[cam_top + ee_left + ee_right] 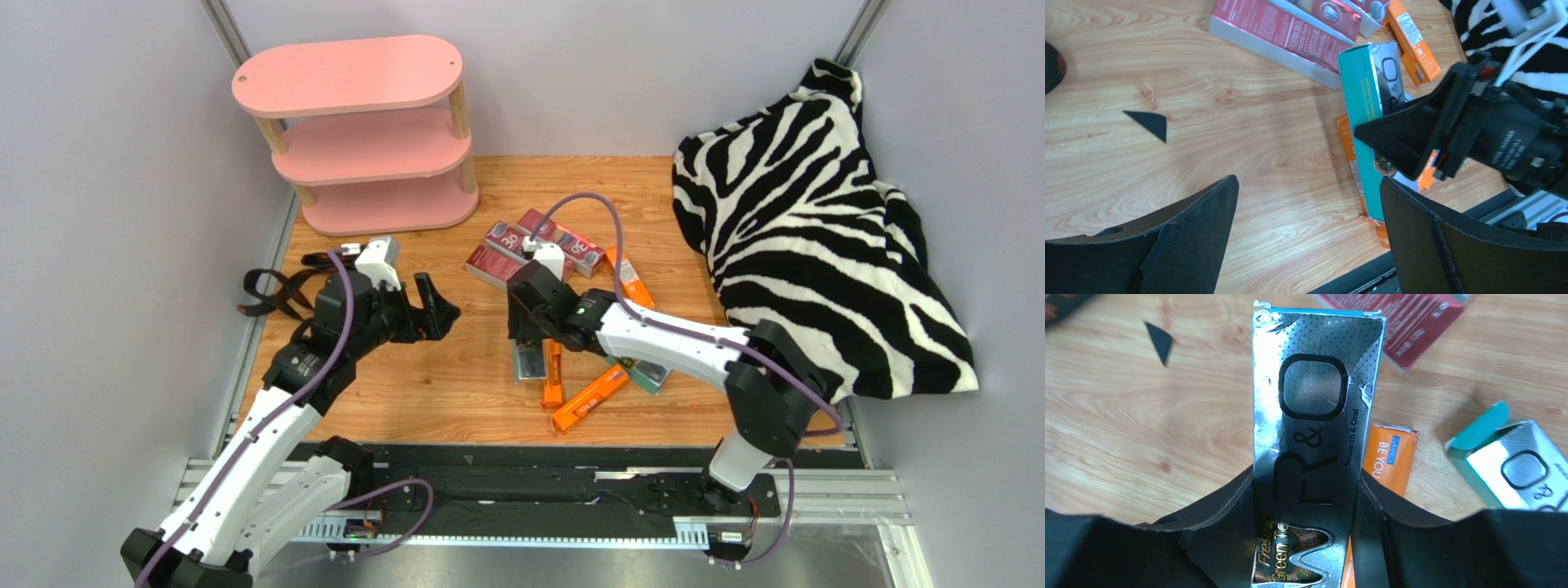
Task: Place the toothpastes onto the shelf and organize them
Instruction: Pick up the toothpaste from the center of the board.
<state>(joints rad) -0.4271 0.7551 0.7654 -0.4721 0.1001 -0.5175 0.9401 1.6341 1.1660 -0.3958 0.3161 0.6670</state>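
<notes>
The pink shelf (356,135) stands in the far left corner of the wooden table (405,380). All but one of the toothpaste boxes I can see lie on the table, in a messy bunch near the middle. The right claw (530,331) is down low over this bunch. Its two black fingers (1223,514) press on both long sides of a silver box (1315,416), so the claw is clamped on that box. The box has big dark letters on top and a teal side, and its top corner is a bit torn. The box is off the table. An orange box (1389,459) lies just beside it and partly under it. The other silver box (1517,471) is off to the right with its teal flap open. The dark red boxes (528,245) lie side by side at the far edge of the bunch, between the right claw and the shelf. One more orange box (589,398) lies at the near edge of the bunch. The left claw (432,309) is over bare wood, left of the bunch, and its fingers (1198,233) are wide apart with nothing between them. A black strap (276,292) lies at the left edge of the table. A zebra cloth (810,221) is heaped on the right side.
</notes>
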